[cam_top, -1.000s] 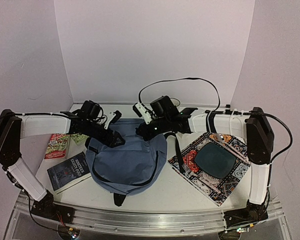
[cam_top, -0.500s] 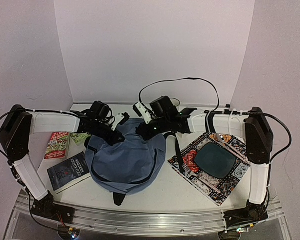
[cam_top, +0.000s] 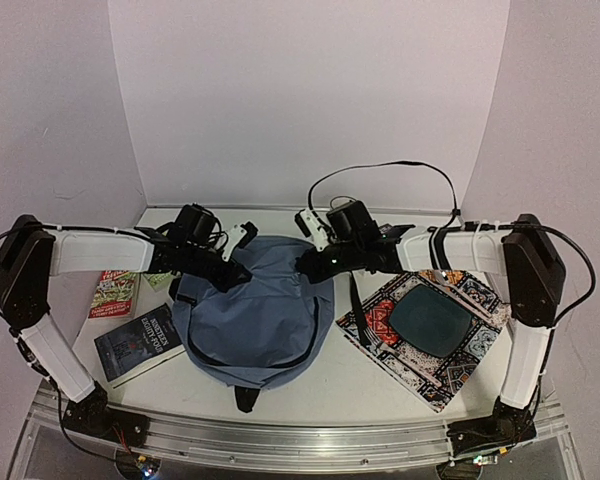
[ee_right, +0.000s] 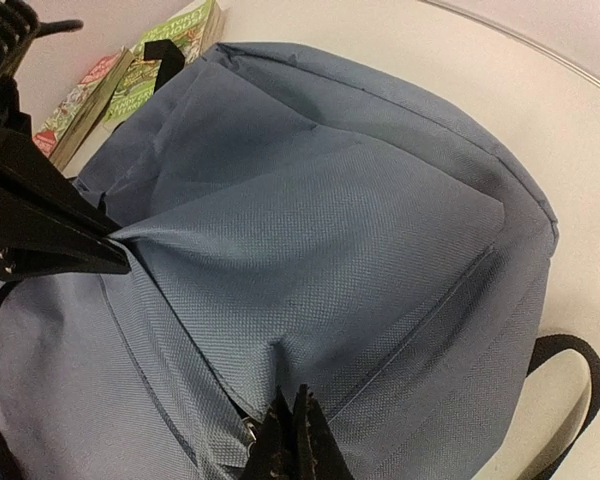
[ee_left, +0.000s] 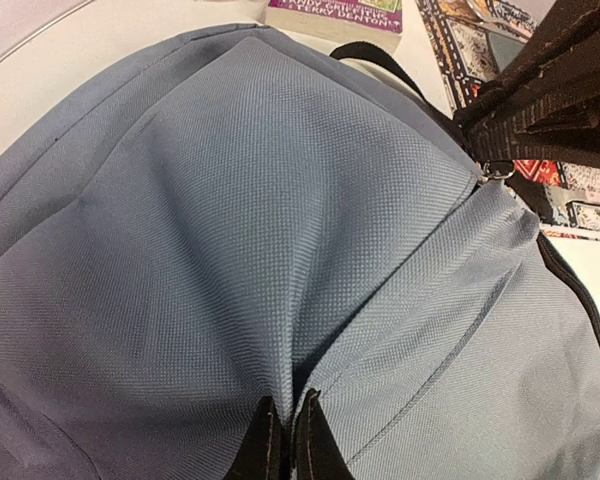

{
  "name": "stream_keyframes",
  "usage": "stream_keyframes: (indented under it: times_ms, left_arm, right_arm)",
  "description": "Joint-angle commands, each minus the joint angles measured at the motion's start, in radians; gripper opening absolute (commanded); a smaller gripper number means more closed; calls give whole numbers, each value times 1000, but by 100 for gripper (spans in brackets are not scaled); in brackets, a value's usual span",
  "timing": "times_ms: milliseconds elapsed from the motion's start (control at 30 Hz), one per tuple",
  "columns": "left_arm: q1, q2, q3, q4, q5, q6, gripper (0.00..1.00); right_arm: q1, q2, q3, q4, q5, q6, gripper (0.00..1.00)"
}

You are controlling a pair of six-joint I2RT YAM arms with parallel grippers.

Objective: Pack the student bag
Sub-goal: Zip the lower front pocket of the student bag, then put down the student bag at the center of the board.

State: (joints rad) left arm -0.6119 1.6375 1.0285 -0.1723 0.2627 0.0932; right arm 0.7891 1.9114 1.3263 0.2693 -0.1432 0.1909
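Observation:
The slate-blue student bag [cam_top: 255, 315] lies flat in the middle of the table, its top toward the back wall. My left gripper [cam_top: 240, 272] is at its upper left corner, shut on a pinched fold of the bag's fabric [ee_left: 285, 400]. My right gripper [cam_top: 306, 264] is at the upper right corner, also shut on the bag's fabric beside a zipper line [ee_right: 290, 400]. The cloth is pulled taut between the two grips. In the right wrist view the left gripper's dark fingers [ee_right: 75, 250] show at the left; the bag's inside is hidden.
Left of the bag lie a dark blue book [cam_top: 138, 340], a red book [cam_top: 113, 292] and a green one [cam_top: 160, 278]. A patterned cloth mat [cam_top: 450, 360] with a dark teal item [cam_top: 430, 318] lies at the right. A black strap [cam_top: 358, 300] trails beside the bag.
The left gripper has closed on the bag's fabric. The right arm has drawn its grip to the right, stretching the bag's top flatter and wider.

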Motion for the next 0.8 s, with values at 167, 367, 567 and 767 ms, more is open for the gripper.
stream_keyframes:
  times_ms: [167,367,567,767]
  left_arm:
    - [78,-145,33,-90,31,-176,0]
    - [78,-197,88,-95,12,-341,0]
    - [77,-136,168,-98,-69,-563,0]
    - [60,-34,256,-96,-140,-760,0]
  right_arm:
    - [-80,62,225,-122,66,-53,0]
    - [-82,189,452,-169,77,-90,13]
    - [-81,132,481,-202,93,-100,44]
    - [-58,-12,326,-208,75,-67,66]
